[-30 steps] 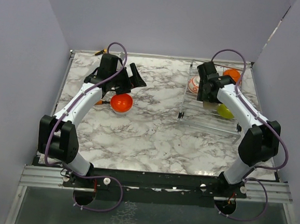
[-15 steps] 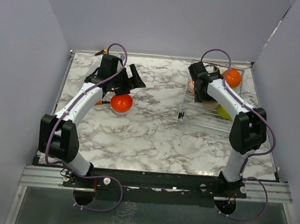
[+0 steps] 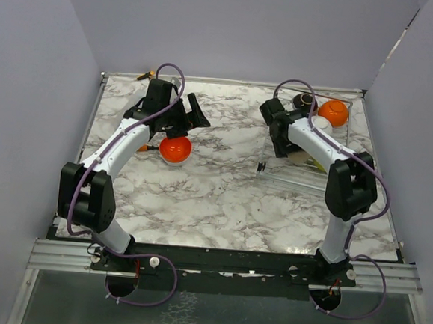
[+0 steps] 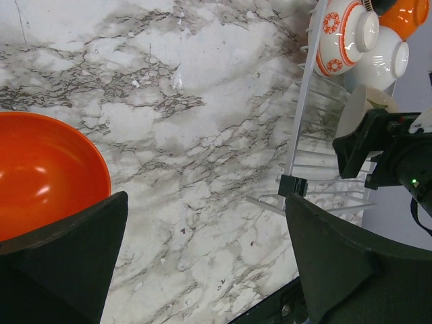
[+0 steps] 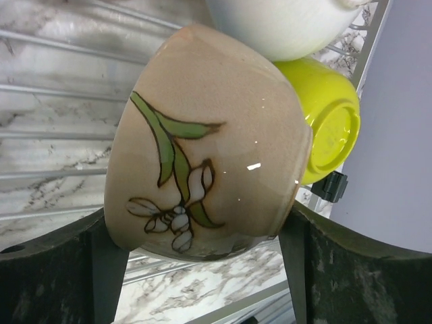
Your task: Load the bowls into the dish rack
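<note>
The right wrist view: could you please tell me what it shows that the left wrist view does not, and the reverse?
Only the right wrist view shows the lime green bowl and the leaf-and-flower painting on the beige bowl. Only the left wrist view shows the orange bowl on the marble table, the white bowl with orange pattern and a second orange bowl in the rack. Both show the dish rack wires and a plain white bowl.
</note>
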Controlling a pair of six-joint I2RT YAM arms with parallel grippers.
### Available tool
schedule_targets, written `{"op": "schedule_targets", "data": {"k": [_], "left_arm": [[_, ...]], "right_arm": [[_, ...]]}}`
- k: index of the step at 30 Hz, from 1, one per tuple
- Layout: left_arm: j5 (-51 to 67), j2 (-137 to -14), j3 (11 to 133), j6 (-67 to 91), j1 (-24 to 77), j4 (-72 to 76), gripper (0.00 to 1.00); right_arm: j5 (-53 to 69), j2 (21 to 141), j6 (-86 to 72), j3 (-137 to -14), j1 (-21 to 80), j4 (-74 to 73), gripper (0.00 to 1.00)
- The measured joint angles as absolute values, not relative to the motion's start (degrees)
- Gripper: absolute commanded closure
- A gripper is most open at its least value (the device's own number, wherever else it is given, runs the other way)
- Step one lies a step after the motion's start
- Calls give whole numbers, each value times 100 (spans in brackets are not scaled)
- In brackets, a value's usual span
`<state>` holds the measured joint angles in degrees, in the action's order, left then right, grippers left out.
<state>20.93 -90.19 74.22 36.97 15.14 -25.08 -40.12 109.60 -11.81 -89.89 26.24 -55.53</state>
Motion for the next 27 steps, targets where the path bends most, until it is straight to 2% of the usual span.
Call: {"op": "schedule_targets", "data": {"k": [5, 10, 21, 27], "left_arm": [[2093, -9024, 7422, 3697, 1514, -2506, 1], [2093, -9024, 7422, 3699, 1514, -2508, 1], [2106, -9026, 7422, 3701, 1511, -2508, 1], [2176, -9120, 7424, 3715, 1511, -2506, 1]], "right_arm": [[-4018, 10956, -969, -8770, 2729, -5551, 16], [-3955, 10927, -843, -8711, 2777, -5509, 4], [-3507, 10556, -701, -8495, 2803, -5352, 0], [-3205, 9966, -722, -8187, 2803, -4991, 0]]}}
